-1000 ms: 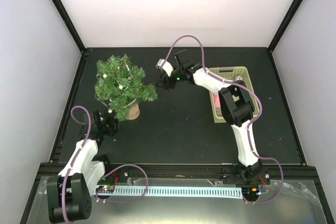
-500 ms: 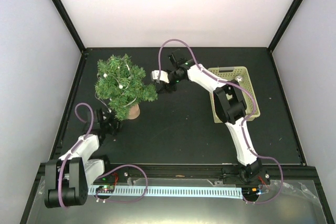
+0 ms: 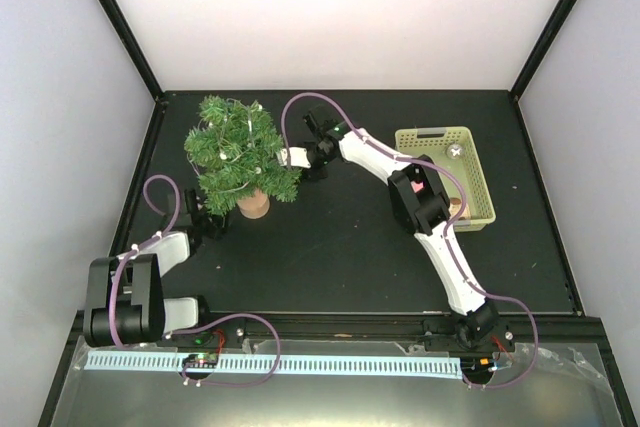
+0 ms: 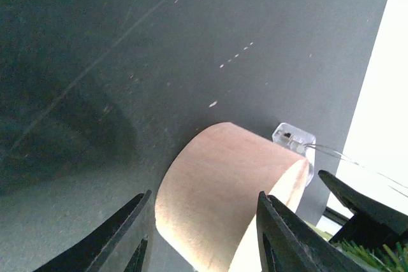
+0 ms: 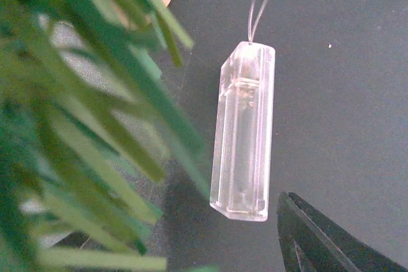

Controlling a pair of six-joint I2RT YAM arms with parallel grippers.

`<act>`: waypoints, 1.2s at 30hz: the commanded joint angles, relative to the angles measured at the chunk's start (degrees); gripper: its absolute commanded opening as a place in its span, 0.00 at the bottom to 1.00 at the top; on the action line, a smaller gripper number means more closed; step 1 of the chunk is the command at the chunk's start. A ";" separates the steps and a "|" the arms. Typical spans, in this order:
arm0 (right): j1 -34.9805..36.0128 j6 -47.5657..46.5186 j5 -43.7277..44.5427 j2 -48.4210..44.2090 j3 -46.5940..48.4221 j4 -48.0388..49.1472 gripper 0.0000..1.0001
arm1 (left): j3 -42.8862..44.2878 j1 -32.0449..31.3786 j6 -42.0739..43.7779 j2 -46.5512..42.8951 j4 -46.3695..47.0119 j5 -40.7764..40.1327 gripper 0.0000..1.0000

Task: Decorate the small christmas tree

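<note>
The small christmas tree [image 3: 238, 150] stands at the left on its round light-wood base [image 3: 252, 206], with a wire of small white lights [image 3: 222, 154] strung through its needles. My left gripper [image 3: 207, 215] reaches in from the left. In the left wrist view the gripper [image 4: 204, 197] has its jaws part open, with the base [image 4: 223, 189] just beyond them. My right gripper [image 3: 316, 158] is beside the tree's right branches. In the right wrist view one dark finger [image 5: 319, 240] shows, apart from the clear plastic box [image 5: 244, 133] on the light wire; needles [image 5: 83, 132] hide the other finger.
A pale green lattice basket [image 3: 440, 133] sits at the right with a silver ball [image 3: 455, 150] and a pink item [image 3: 417, 192] inside. The right arm [image 3: 420, 202] crosses over it. Black frame posts border the black table [image 3: 340, 247].
The right gripper has come down and now sits against the tree. The left gripper has moved in towards the base. The tree has shifted and looks more upright.
</note>
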 commanded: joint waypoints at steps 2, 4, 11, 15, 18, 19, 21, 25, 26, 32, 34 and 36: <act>0.82 -0.17 2.70 0.93 1.81 0.87 0.60 | 2.65 0.60 2.08 -0.07 0.18 -1.92 0.45; 1.56 -0.26 3.79 1.27 1.79 1.05 0.59 | 2.38 0.60 1.96 -0.56 -0.32 -2.07 0.45; 2.10 4.94 9.25 4.00 5.32 4.53 0.50 | 1.16 0.61 1.96 -1.49 -1.20 -2.04 0.45; 2.19 4.93 9.47 4.00 5.07 4.75 0.48 | 0.66 0.60 2.01 -1.95 -1.50 -2.00 0.45; 2.20 4.12 8.97 3.24 3.92 4.31 0.42 | 0.43 0.59 1.88 -2.32 -1.73 -2.06 0.45; 2.20 4.06 9.00 3.13 3.64 4.33 0.39 | 0.35 0.64 1.90 -2.42 -1.85 -2.09 0.45; 2.16 4.40 8.76 2.91 3.47 4.34 0.34 | 0.26 0.60 1.92 -2.79 -1.99 -2.29 0.45; 1.89 5.77 7.54 1.39 1.56 5.55 0.19 | 0.09 0.62 1.96 -3.34 -2.48 -2.35 0.45; 1.67 6.61 7.00 0.74 0.73 6.24 0.17 | 0.08 0.61 2.08 -3.42 -2.56 -2.43 0.45; -1.73 18.52 1.46 -5.32 -2.87 8.28 0.10 | -0.19 0.76 2.10 -4.11 -3.30 -2.61 0.46; -2.38 20.86 -0.11 -8.40 -6.30 9.30 0.10 | -0.28 0.71 1.97 -4.11 -3.23 -2.37 0.46; -2.54 21.67 -1.40 -11.92 -11.05 11.24 0.11 | -0.15 0.76 2.06 -4.28 -3.21 -2.05 0.46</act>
